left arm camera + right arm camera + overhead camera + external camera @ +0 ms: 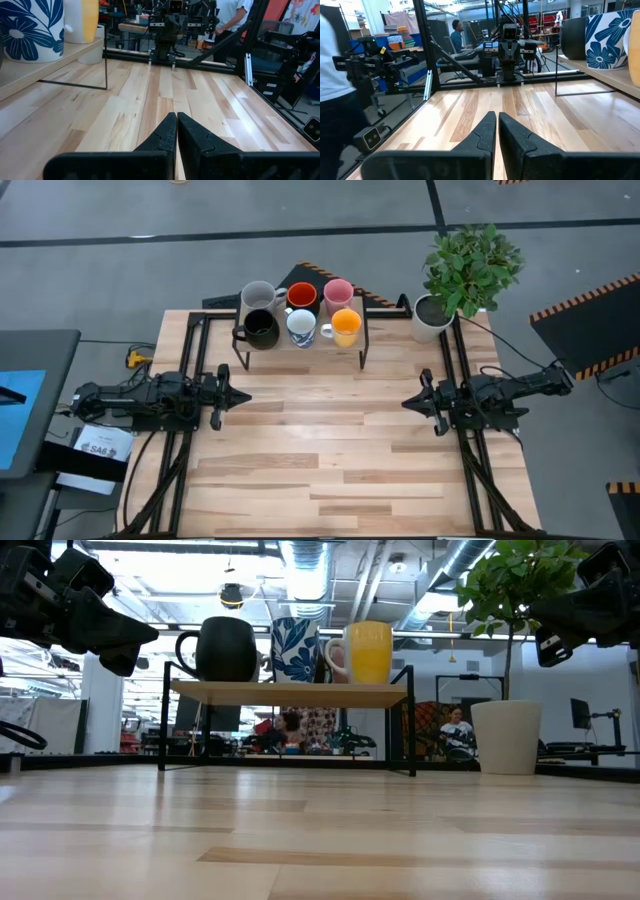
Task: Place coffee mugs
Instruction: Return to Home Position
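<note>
You're seeing all six mugs (301, 326) sitting on the shelf (290, 694) at the back of the bench (330, 450). Your left gripper (244, 395) and right gripper (406, 402) are hovering at opposite sides, fingers closed, gripping nothing.

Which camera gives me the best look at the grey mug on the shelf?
The high view: the grey mug stands whole on the shelf, rim and handle clear, behind the black mug. In the low view the black mug in front hides it. Neither wrist view shows it.
</note>
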